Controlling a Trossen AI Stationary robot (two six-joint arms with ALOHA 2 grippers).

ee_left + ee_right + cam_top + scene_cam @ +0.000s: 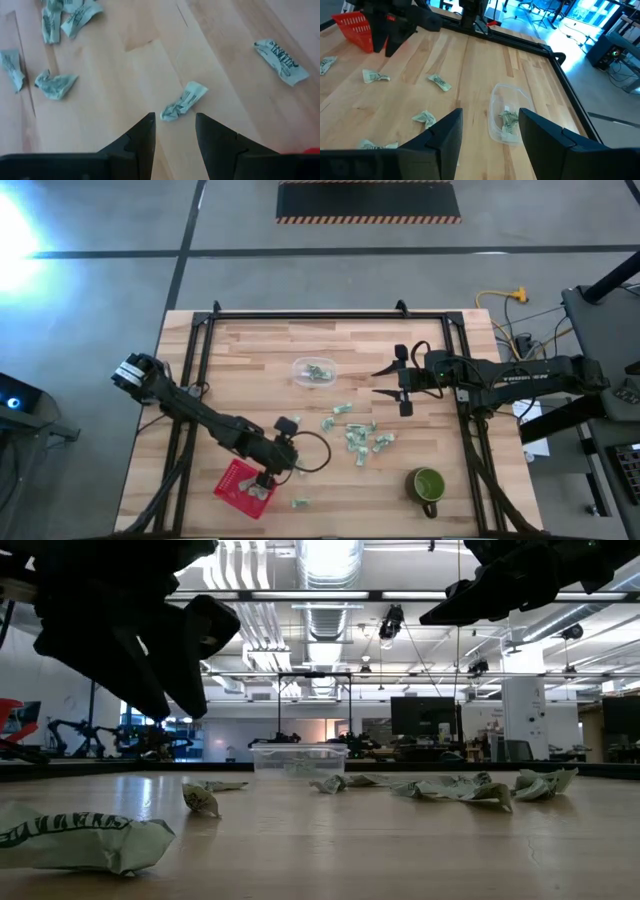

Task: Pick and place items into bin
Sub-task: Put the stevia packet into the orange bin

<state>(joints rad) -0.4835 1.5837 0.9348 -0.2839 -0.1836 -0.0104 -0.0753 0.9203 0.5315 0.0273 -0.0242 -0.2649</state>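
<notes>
Several small pale green-and-white wrapped items (356,436) lie scattered on the wooden table, and a few more sit inside a clear plastic container (314,372). My left gripper (175,125) is open and empty, hovering at the edge of the red basket (238,490) near the table's near edge. One crumpled item (184,101) lies on the wood just ahead of its fingertips. My right gripper (490,125) is open and empty. It hangs above the table to the right of the clear container (505,120), which shows between its fingers.
A green mug (428,485) stands near the table's near right corner. One item (299,502) lies alone right of the basket. A black frame (330,315) runs along the far edge and the sides. Bare wood lies between the container and the left arm.
</notes>
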